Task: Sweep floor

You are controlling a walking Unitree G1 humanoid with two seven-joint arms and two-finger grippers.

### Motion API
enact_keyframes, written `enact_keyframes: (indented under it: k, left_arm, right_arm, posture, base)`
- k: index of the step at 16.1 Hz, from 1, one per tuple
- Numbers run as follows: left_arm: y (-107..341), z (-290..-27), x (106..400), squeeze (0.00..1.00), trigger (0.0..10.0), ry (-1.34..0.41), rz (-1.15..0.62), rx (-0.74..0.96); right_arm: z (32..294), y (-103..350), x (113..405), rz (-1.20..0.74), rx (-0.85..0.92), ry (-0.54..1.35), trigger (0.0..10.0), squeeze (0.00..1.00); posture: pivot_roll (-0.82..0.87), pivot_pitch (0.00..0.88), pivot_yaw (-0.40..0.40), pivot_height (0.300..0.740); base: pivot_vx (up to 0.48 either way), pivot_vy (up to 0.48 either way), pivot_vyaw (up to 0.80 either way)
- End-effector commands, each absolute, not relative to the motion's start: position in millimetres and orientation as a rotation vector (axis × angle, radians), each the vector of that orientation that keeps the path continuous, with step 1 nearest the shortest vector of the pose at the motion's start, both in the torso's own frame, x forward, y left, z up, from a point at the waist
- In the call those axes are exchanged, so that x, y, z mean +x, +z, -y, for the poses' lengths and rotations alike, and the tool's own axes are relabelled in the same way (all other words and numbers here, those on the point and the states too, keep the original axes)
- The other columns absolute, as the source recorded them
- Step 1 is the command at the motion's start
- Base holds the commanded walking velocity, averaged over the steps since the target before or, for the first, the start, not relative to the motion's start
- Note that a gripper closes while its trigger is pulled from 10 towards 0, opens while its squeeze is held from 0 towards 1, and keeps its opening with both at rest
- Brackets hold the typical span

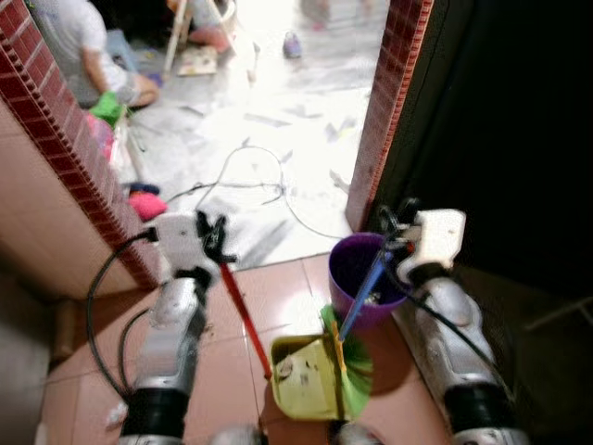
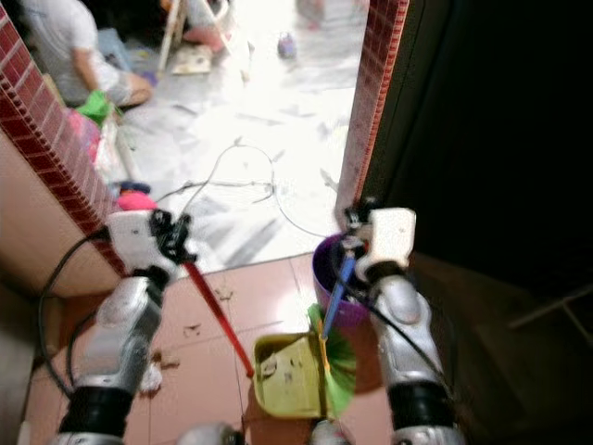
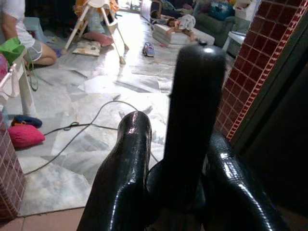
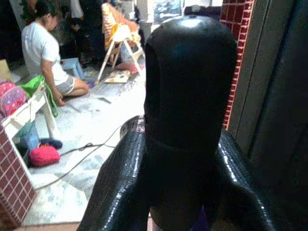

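Left gripper [image 1: 215, 237]: raised at the robot's left front, its black fingers [image 3: 126, 159] closing around the black end cap of the red-handled dustpan stick [image 1: 245, 320]. The stick is slanting down from the gripper to the yellow-green dustpan [image 1: 307, 375], which is sitting on the terracotta tile floor [image 1: 278, 297] just in front of the robot's feet.

Right gripper [image 1: 389, 232]: raised at the robot's right front, its fingers [image 4: 120, 183] clamping the black cap of the blue broom handle [image 1: 363, 295]. The handle is running down and inward to the green broom bristles [image 1: 350, 363], which are resting against the right edge of the dustpan.

Purple bucket [image 1: 357, 269]: standing on the tile floor just beside the brick door post [image 1: 389, 102], directly behind the broom handle and touching the line of it in the head views.

Small pale scraps [image 2: 195, 329]: lying on the tile floor between the left arm and the dustpan stick.

Grey marble floor [image 1: 278, 139]: stretching beyond the tile edge, with a thin cable [image 1: 250, 181] looping across it near the doorway.

Pink cushion [image 3: 25, 135]: lying on the marble floor near the left brick wall [image 1: 65, 130].

Person [image 4: 45, 57]: sitting on the marble floor at the far left, in a white top.

Dark door panel [image 1: 510, 130]: taking up the right side behind the right arm.
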State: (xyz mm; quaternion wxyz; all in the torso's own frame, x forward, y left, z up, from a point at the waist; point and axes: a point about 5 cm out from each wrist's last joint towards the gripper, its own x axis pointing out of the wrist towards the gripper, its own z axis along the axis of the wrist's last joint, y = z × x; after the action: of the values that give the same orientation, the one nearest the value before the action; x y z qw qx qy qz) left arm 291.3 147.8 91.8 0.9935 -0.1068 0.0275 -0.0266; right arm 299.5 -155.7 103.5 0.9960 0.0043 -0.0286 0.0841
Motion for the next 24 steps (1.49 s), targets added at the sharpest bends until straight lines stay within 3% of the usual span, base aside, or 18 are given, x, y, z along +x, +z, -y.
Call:
enact_keyframes:
  k: [1,9,14,24]
  left_arm:
    - [107,-138,296,0.0,10.0,-0.094,0.003,-0.232]
    - [108,-135,293,0.0,10.0,-0.094,0.005,-0.215]
    - [125,-141,296,0.0,10.0,-0.059,0.108,-0.134]
    - [192,-175,315,0.0,10.0,0.071,0.329,-0.096]
  right_arm:
    - [163,97,299,0.025,0.018,0.142,10.0,0.0]
    - [162,100,306,0.034,0.015,0.151,10.0,0.0]
    - [166,106,305,0.055,0.006,0.138,10.0,0.0]
    - [195,73,256,-0.09,-0.079,0.095,10.0,0.0]
  posture:
    - [-0.09,0.0,0.049,0.74]
    - [-0.08,0.0,0.04,0.74]
    - [-0.08,0.0,0.044,0.74]
    - [-0.09,0.0,0.04,0.74]
  base:
    - [0.0,0.3,-0.72]
    - [0.0,0.104,-0.55]
    - [0.0,0.0,0.0]
    - [0.0,0.0,0.0]
